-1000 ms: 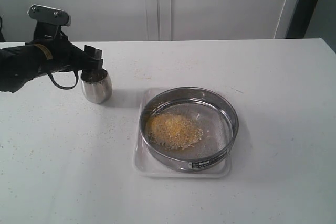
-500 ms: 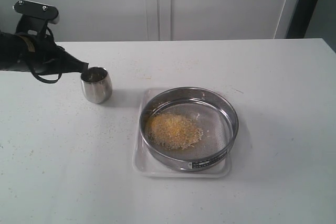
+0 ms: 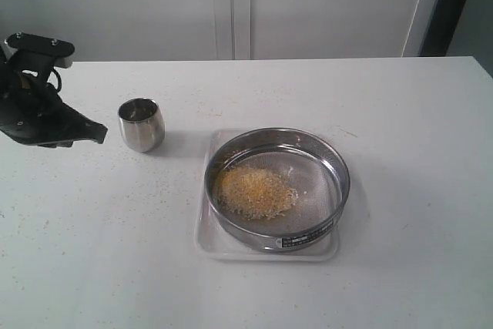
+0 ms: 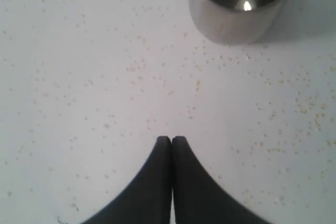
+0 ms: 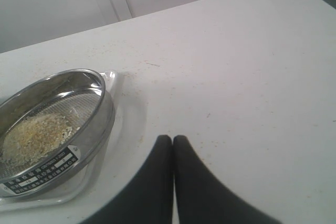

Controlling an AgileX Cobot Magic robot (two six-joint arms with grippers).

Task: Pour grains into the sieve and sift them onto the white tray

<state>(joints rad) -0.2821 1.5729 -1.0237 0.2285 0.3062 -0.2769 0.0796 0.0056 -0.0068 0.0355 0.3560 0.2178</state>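
The grains (image 3: 254, 191) lie heaped inside the sieve (image 3: 260, 238), which sits on the white tray (image 3: 205, 245): pouring looks done, sifting remains. Beside the sieve the right gripper (image 5: 172, 141) is closed and empty. Beyond the sieve, past the steel cup (image 3: 142, 125), the left gripper (image 3: 98, 132) is likewise.

Shut black right gripper (image 5: 172, 139) over a speckled white tabletop (image 5: 241, 72)

Its two jaws press together with nothing between them, near the flat white plastic tray (image 5: 127, 125). In the tray sits the round stainless-steel sieve (image 5: 98, 121), a small label (image 5: 39, 177) on its wall, with yellow and pale beige grains (image 5: 34, 137) heaped on its mesh.
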